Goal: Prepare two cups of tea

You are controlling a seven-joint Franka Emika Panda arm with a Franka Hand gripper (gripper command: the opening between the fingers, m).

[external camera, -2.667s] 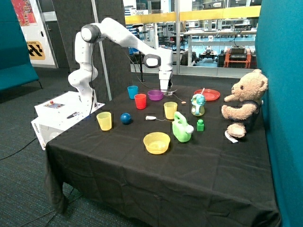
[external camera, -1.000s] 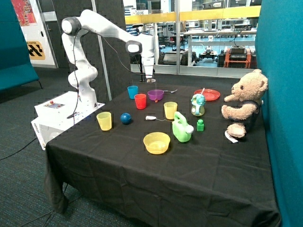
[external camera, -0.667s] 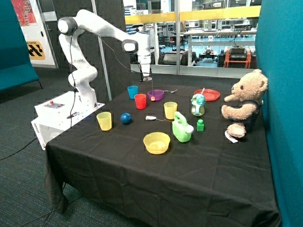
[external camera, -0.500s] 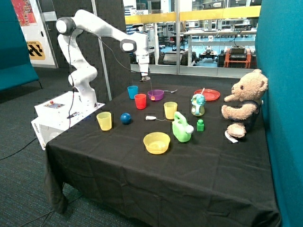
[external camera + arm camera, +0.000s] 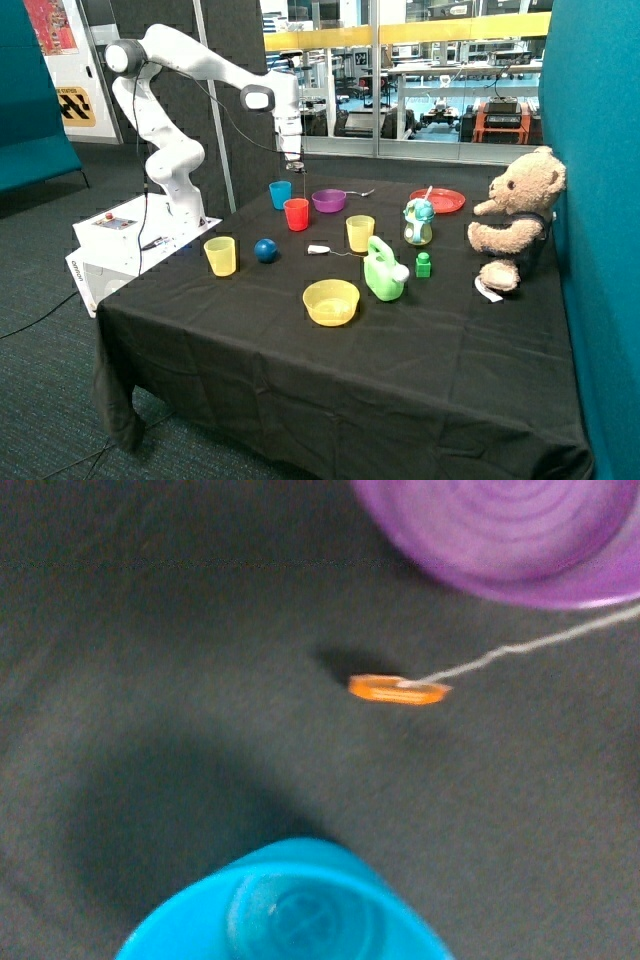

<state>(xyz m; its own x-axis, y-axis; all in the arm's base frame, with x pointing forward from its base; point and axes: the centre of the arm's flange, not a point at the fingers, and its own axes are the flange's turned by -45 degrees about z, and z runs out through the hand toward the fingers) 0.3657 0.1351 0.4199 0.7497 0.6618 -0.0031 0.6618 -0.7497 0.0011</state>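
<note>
My end effector (image 5: 292,160) hung above the bench (image 5: 400,330), over the gap between the blue cup (image 5: 280,194) and the red cup (image 5: 296,214), pinching a tea bag (image 5: 399,690). The tea bag's tag dangled below it, beside the purple bowl (image 5: 500,535) and clear of both cups. A second tea bag (image 5: 319,249) lay on the cloth near a yellow cup (image 5: 359,233). My fingers were out of the wrist view; the blue cup was cut off there.
</note>
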